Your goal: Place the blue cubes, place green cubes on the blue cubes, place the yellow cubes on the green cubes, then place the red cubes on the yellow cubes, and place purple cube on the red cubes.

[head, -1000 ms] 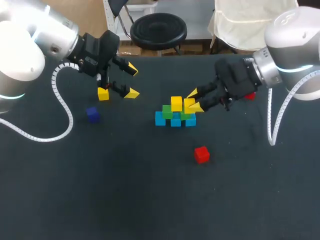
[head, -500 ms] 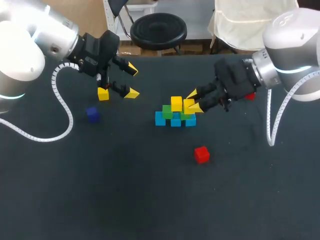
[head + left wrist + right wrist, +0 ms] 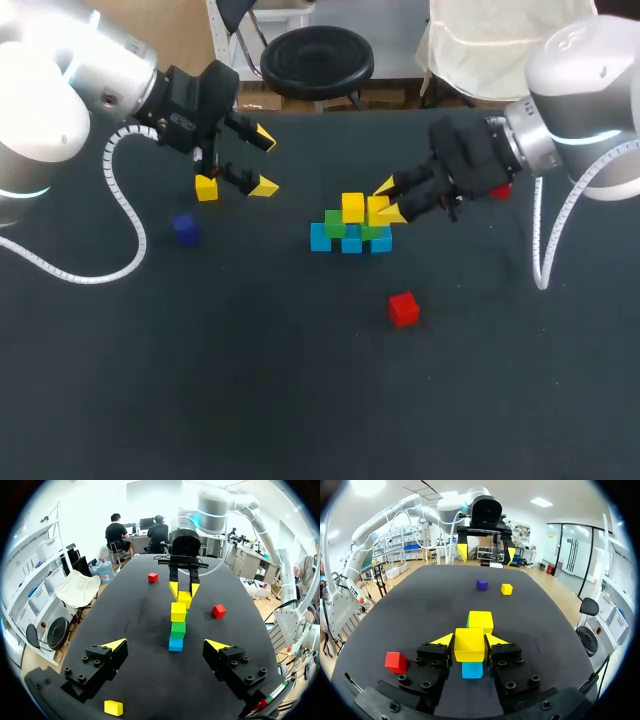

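Right gripper (image 3: 388, 200): closed on the held yellow cube (image 3: 378, 211), one finger on each side of it, just right of centre in the head view; the grip is square across opposite faces so the cube hangs level.
Held yellow cube: at the right end of the stack, over the green layer; I cannot tell whether it rests there or hangs just above.
Stack: three blue cubes (image 3: 320, 237) in a row at mid frame as the base, green cubes (image 3: 335, 222) on them, and a placed yellow cube (image 3: 352, 207) on the left green one. The held cube is beside it with a narrow gap between, to fill the yellow layer.
Left gripper (image 3: 264, 162): open and empty, upper left of the head view, well apart from the stack, likely parked there to leave the other arm room.
Spare yellow cube (image 3: 206, 187): on the table (image 3: 300, 400) just beside the left gripper, untouched.
Purple cube (image 3: 185, 228): left side, below the spare yellow cube; it goes on last.
Red cube (image 3: 403, 308): below and right of the stack, alone.
Second red cube (image 3: 500, 191): right side, partly hidden behind the right arm.
Step in hand: setting a yellow cube on green; red and purple layers not yet begun.
Risk: opening the fingers unevenly could nudge the neighbouring yellow cube.
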Robot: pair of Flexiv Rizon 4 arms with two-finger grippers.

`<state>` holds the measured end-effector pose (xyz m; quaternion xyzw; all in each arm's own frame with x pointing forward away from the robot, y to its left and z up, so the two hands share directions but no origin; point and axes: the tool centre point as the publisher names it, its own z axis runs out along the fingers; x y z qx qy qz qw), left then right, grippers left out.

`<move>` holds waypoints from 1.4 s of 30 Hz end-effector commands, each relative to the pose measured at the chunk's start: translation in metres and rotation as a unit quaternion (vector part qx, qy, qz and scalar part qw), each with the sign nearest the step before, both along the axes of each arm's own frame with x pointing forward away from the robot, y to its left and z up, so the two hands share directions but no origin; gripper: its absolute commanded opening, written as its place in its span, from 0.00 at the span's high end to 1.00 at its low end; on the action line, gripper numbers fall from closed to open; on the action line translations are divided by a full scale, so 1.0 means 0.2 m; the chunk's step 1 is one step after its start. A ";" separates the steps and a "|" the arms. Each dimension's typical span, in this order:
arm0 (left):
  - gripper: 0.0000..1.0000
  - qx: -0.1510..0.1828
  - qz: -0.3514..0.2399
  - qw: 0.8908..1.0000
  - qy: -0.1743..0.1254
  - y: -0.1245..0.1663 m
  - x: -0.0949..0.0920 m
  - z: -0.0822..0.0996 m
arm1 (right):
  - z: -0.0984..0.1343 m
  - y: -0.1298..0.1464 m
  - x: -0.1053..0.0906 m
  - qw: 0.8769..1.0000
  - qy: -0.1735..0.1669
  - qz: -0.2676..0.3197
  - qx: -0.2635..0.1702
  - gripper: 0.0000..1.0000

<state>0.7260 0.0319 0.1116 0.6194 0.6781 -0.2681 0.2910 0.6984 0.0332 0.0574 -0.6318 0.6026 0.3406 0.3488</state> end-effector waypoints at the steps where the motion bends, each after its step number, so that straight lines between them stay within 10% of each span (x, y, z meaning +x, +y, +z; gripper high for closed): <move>1: 0.00 0.001 -0.001 1.000 0.001 0.00 0.00 0.00 | 0.00 0.00 0.01 1.000 0.001 0.002 0.000 1.00; 42: 0.00 0.001 -0.001 1.000 0.001 0.00 0.00 0.00 | -0.01 0.02 0.04 1.000 0.006 0.004 -0.004 1.00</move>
